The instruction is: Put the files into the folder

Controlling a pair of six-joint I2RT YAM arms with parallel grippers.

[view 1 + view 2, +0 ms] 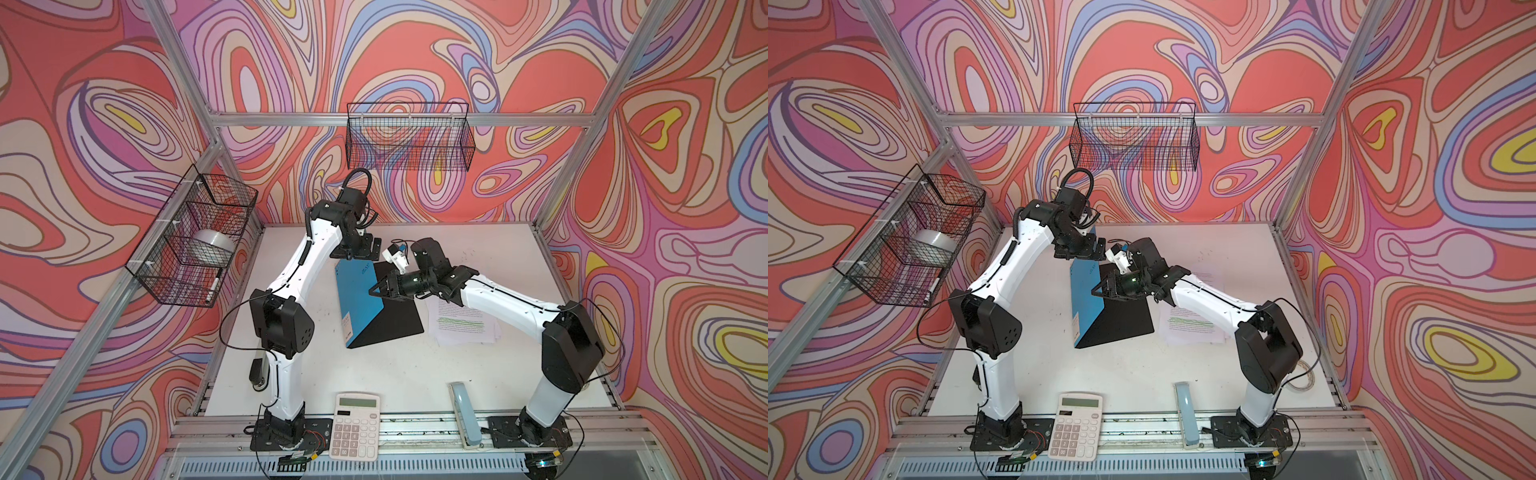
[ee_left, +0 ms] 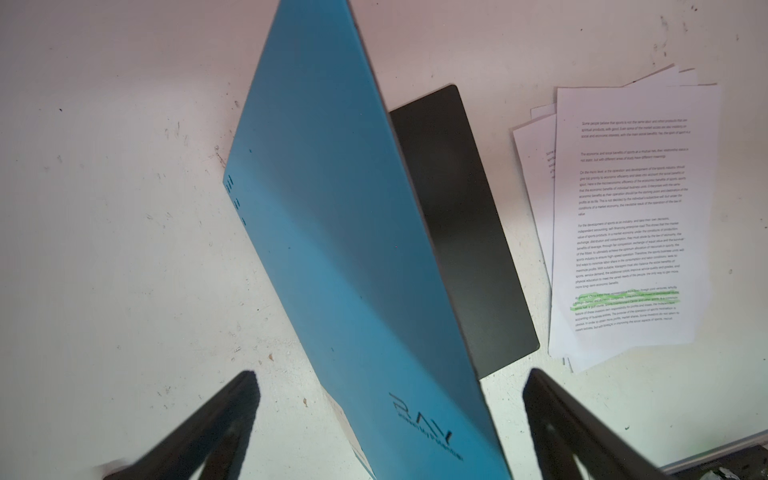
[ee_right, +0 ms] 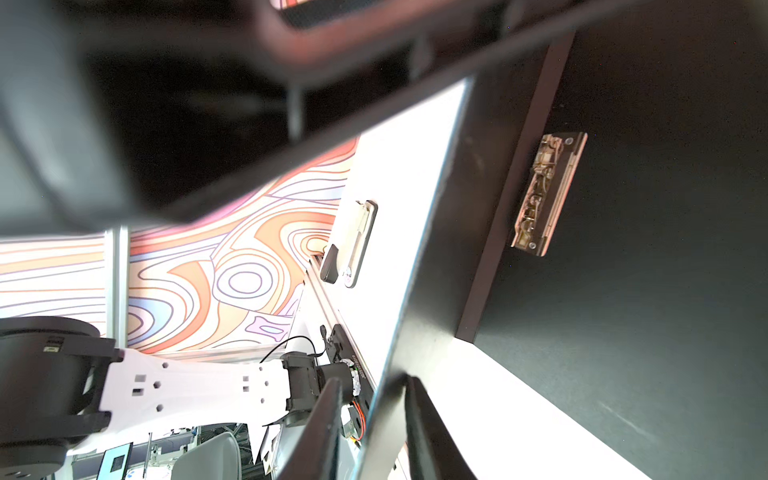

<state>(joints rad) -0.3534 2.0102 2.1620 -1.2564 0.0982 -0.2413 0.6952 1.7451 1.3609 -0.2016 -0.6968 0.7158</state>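
Note:
The folder (image 1: pixel 357 299) sits mid-table, half open. Its blue cover (image 2: pixel 353 249) stands tilted up, and its black inside (image 1: pixel 395 320) lies flat. A metal clip (image 3: pixel 544 195) shows by the spine. My right gripper (image 1: pixel 374 291) straddles the cover's free edge (image 3: pixel 436 249), jaws slightly open. One finger (image 3: pixel 419 415) touches the cover's inner face; the other stands off it. My left gripper (image 2: pixel 390 374) hangs wide open over the folder's far end, touching nothing. The files (image 1: pixel 461 328), white printed sheets with green-highlighted lines, lie fanned on the table right of the folder, partly under my right arm.
A white calculator (image 1: pixel 354 426) and a long pale-blue tool (image 1: pixel 463 415) rest at the table's front edge. A wire basket (image 1: pixel 409 135) hangs on the back wall. Another basket (image 1: pixel 166 270) on the left wall holds a tape roll (image 1: pixel 210 245).

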